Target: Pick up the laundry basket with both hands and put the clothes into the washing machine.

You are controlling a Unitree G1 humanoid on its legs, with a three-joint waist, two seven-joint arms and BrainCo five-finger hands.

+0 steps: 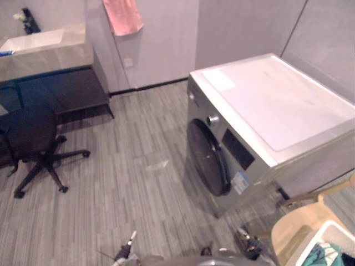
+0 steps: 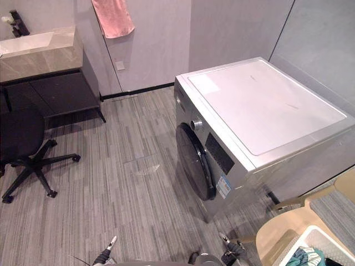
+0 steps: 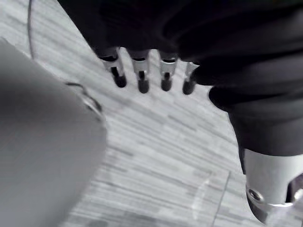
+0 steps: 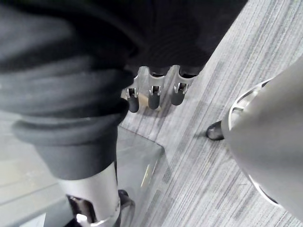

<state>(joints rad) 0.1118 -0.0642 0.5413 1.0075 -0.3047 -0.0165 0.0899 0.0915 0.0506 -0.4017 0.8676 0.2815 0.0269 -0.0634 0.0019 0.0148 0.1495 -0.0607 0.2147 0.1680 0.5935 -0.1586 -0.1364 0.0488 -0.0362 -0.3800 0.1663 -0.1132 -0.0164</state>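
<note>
**Laundry basket of white plastic low at the robot's right, near a shut silver front-loading washing machine; both hands empty**

The laundry basket has a pale, smooth rim and a light inner wall. Part of it runs out past the corner of the head views. Inside lie bunched clothes, teal with something darker next to them. The basket is against a tan wooden chair; whether it rests on the seat cannot be told.

The washing machine stands just beyond the chair, with a flat white top, a grey front and a dark round door that is closed.

The left hand hangs over the grey plank-patterned floor, its fingers straight and relaxed, touching nothing. The right hand hangs the same way, fingers loose and extended with nothing in them. Both hands are well apart from the basket.

Further off at the left are a black swivel office chair, a grey stone-look vanity counter and a pink towel hanging on the wall.
</note>
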